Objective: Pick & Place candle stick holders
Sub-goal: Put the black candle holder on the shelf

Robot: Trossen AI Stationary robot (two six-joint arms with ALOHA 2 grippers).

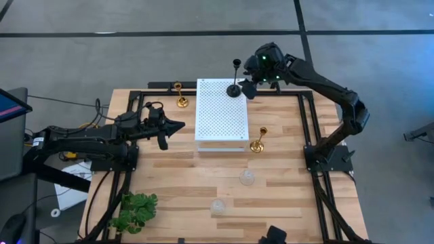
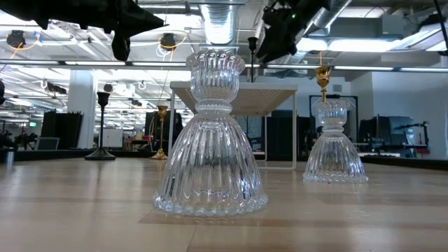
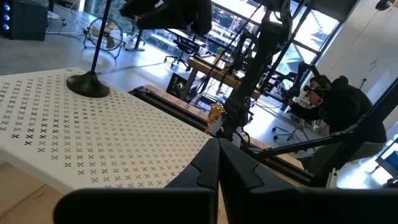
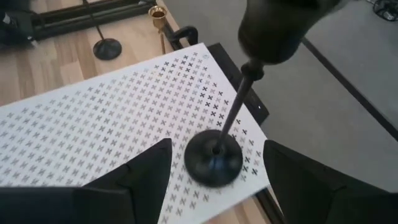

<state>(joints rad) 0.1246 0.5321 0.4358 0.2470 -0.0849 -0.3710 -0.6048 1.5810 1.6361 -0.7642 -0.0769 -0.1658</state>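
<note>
Release step: tall black holder (image 4: 213,163) placed on white board's (image 1: 217,115) corner.
Right gripper (image 4: 214,171) fingers spread, holder standing between them (untouched); next, lift clear. Left gripper (image 1: 178,126) closed, empty.

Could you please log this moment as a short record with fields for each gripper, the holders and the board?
right gripper: open, astride the black holder's base
black holder: upright on the white board's far right corner
white board: raised, mid-table
left gripper: shut, waiting left of the board
gold holders: one at the board's near right corner, one beside its far left corner
glass holders: two, on the near table
</note>
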